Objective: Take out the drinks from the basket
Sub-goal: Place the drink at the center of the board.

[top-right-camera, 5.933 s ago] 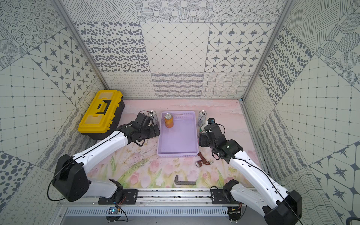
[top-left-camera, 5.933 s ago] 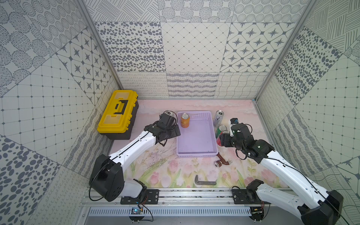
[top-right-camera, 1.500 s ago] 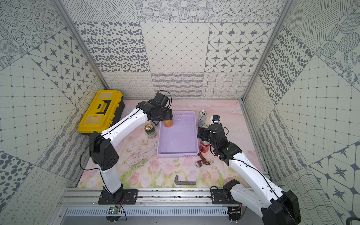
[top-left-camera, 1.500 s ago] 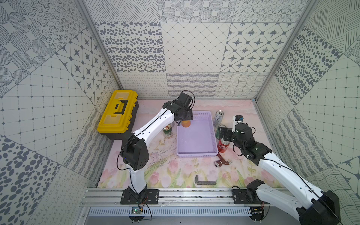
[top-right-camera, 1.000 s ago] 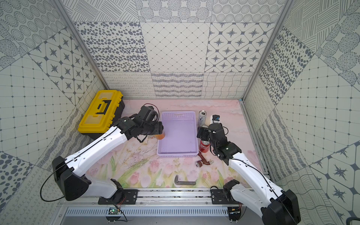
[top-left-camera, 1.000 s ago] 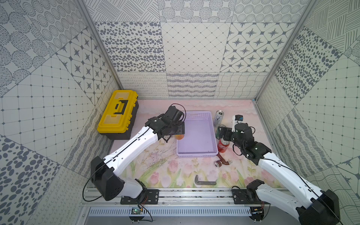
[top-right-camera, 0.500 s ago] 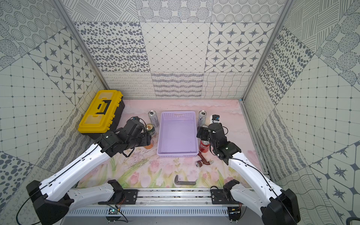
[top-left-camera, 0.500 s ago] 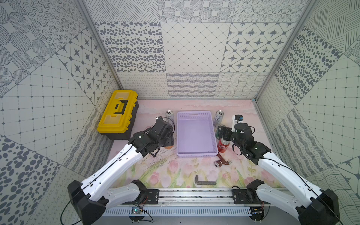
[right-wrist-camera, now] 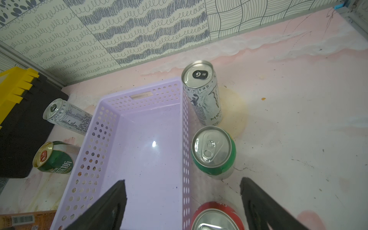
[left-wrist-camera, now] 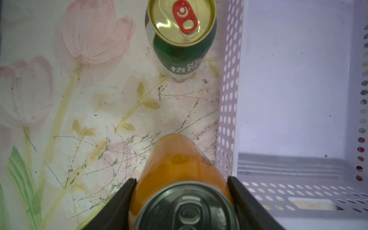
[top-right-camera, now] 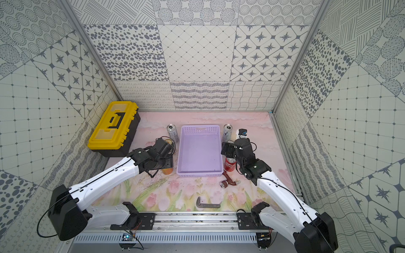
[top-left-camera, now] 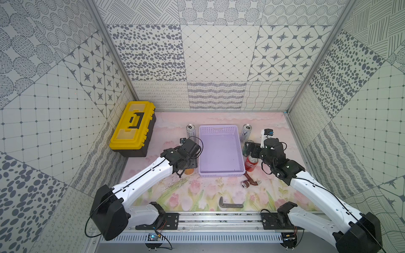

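Your basket (top-left-camera: 221,151) stands empty on the table (top-left-camera: 197,192), with its lavender floor bare. All six drinks are outside it, upright, three along each long wall.

On the left side, the left slim can (top-left-camera: 190,130) stands by the far corner. The dark green can (left-wrist-camera: 181,39) is next, just beside the perforated wall. The orange can (top-left-camera: 189,171) is near the basket's near left corner.

On the right side, the right slim can (top-left-camera: 246,133) stands at the far corner, and the bright green can (right-wrist-camera: 214,153) is just beside it. The red can (top-left-camera: 249,164) is nearest you.

The jaws of your left gripper (left-wrist-camera: 181,180) press on both sides of the orange can, gripping it below its rim. You cannot tell whether its base rests on the table.

The jaws of your right gripper (right-wrist-camera: 182,184) are spread wide and hold nothing. They hang above the red can and the basket's right wall.

The yellow toolbox (top-left-camera: 132,128) sits by the left wall, well apart from the basket. Its lid is shut, so its contents are hidden.
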Robot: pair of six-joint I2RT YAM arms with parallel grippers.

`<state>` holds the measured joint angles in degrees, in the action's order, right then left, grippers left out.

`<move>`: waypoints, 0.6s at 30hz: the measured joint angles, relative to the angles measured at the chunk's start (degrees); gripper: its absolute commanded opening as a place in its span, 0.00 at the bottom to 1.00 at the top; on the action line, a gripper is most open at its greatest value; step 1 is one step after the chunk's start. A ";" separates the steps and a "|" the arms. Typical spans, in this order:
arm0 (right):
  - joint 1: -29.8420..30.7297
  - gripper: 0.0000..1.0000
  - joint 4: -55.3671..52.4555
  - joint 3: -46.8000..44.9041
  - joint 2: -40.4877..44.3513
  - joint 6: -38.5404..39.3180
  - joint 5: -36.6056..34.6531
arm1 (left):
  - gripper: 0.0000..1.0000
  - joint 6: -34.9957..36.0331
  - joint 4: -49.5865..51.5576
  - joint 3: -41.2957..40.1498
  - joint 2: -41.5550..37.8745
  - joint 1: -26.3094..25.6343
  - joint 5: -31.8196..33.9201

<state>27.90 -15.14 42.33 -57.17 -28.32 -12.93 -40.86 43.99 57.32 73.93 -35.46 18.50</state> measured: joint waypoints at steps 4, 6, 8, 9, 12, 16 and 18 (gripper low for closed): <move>-0.04 0.93 0.00 0.00 0.00 0.00 0.02 | 0.62 -0.48 -2.43 -0.66 2.75 0.63 0.00; -0.09 0.93 0.00 0.00 0.02 0.02 0.02 | 0.62 -0.81 -3.63 -1.16 3.69 0.98 -0.17; -0.17 0.93 0.00 0.00 0.04 0.00 0.00 | 0.63 -1.09 -4.63 -1.70 4.37 1.29 -0.39; -0.24 0.93 0.00 0.00 0.07 0.00 0.02 | 0.63 -1.14 -5.07 -1.95 4.59 1.46 -0.42; -0.31 0.93 0.00 0.00 0.11 0.00 0.02 | 0.63 -1.46 -6.10 -2.67 5.07 1.84 -0.42; -0.31 0.93 0.00 0.00 0.13 0.00 0.02 | 0.66 -1.79 -7.91 -3.23 5.16 2.21 -0.35; -0.31 0.93 0.00 0.00 0.13 0.00 0.02 | 0.68 -2.03 -8.87 -3.56 5.16 2.29 -0.37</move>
<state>27.59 -15.14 42.33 -57.04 -28.32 -12.91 -42.89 35.11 53.76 79.09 -33.17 18.13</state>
